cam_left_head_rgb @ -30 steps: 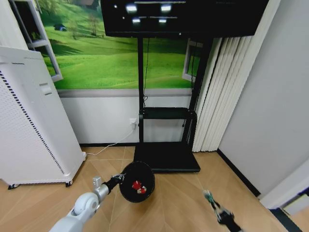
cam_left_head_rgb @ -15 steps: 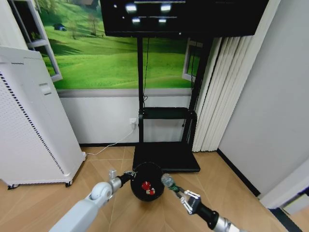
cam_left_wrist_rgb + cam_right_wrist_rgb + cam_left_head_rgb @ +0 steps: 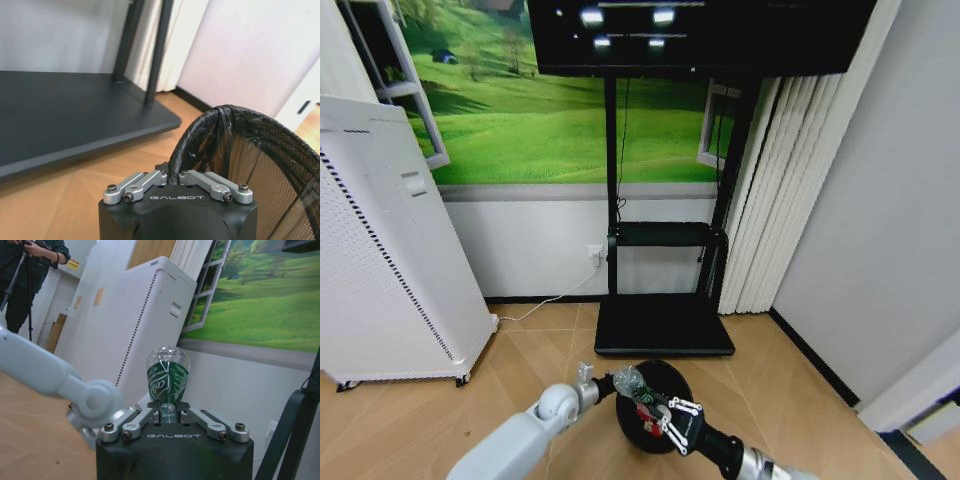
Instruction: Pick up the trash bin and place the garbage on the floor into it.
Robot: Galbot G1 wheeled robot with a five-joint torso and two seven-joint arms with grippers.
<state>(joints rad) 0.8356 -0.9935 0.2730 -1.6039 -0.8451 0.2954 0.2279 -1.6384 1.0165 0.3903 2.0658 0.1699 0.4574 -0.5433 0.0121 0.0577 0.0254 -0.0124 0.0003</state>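
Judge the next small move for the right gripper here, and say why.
Probably open the fingers and drop the bottle. The right gripper is shut on the neck of the plastic bottle, and in the head view the bottle sits over the rim of the trash bin, which the left gripper holds by its rim.

In the head view the bottle (image 3: 632,384) and the right gripper (image 3: 655,408) cover much of the trash bin (image 3: 672,379) mouth, so its contents are partly hidden. The near edge cuts off both arms. In the left wrist view the left gripper (image 3: 174,179) hides the rim section it pinches, and the bin runs off the frame. In the right wrist view the bottle's neck shows between the fingers (image 3: 134,424).
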